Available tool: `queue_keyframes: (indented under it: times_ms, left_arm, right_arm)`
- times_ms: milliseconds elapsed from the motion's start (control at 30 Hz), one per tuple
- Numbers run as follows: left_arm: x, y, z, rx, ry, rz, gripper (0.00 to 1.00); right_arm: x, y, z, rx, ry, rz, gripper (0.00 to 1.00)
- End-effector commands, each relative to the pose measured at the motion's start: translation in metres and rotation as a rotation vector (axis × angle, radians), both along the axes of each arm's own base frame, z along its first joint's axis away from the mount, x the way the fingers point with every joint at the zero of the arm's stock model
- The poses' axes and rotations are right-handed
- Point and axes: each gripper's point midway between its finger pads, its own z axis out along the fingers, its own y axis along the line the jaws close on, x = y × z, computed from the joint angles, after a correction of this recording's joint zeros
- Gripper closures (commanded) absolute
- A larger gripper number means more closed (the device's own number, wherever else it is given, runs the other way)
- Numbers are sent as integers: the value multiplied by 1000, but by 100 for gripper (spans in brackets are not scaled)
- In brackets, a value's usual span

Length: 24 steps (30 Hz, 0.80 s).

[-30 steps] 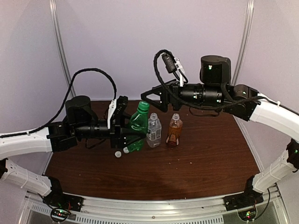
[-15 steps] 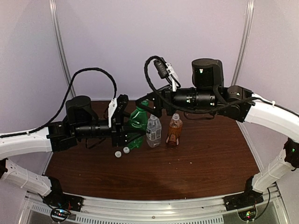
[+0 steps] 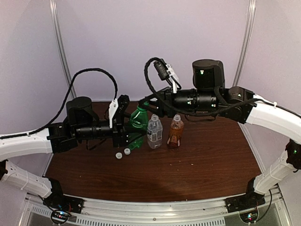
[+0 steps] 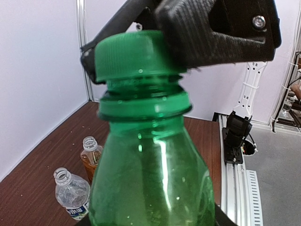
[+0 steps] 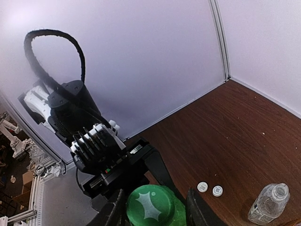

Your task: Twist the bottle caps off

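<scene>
Dark brown wood grain covers the table (image 3: 211,165), which meets pale lilac walls at its rear and side edges. The right arm (image 3: 273,113) is the one item that has changed position. A second ago its wrist sat higher and further right, with the bottle top in plain view from above. It now reaches further left and lower, and covers that top from the overhead camera. The left arm (image 3: 28,143) is unchanged, extending level from the left side. The left gripper (image 3: 132,132) is clenched on the body of the green bottle (image 4: 146,179), which is held upright above the table at the rear left of centre. The right gripper (image 3: 147,107) has closed in from a wider spread and now grasps the green cap (image 4: 134,54). The left wrist view shows the right gripper's black fingers (image 4: 211,33) pressed against the cap's ribbed rim on both sides, and the cap sits on the bottle's threads. The clear bottle (image 3: 154,133) stands just right of the green one, upright and uncapped. The amber bottle (image 3: 175,133) is just beside that, also upright with an open neck. Neither has shifted. The two white caps (image 3: 119,155) (image 3: 127,151) lie side by side on the wood, in front of the left gripper and slightly to its left, where they were before. All three bottles are grouped near the rear edge. Bare wood extends across the near half and the whole right side of the table. The tightest spot is between the two wrists above the green bottle.
</scene>
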Motion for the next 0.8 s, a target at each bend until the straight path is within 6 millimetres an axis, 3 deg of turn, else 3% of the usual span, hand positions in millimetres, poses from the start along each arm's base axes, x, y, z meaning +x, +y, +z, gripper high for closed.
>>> queue_keyframes:
  times_ms: [0, 233, 367, 600, 767]
  left_arm:
    - [1, 2, 26, -61, -45, 14, 90]
    - [-3, 2, 22, -38, -50, -10, 90]
    - [-24, 1, 21, -35, -52, -128, 90]
    - [-88, 6, 19, -61, -17, -489, 90]
    - [-91, 9, 17, -59, -11, -494, 91]
  right_arm:
    - [-5, 2, 13, 23, -19, 21, 62]
    - [-13, -1, 18, 5, -113, 72, 77]
    - [-29, -5, 20, -24, -237, 180, 81]
    - [-71, -10, 16, -16, -410, 490, 79]
    - [-69, -9, 20, 1, -409, 513, 79]
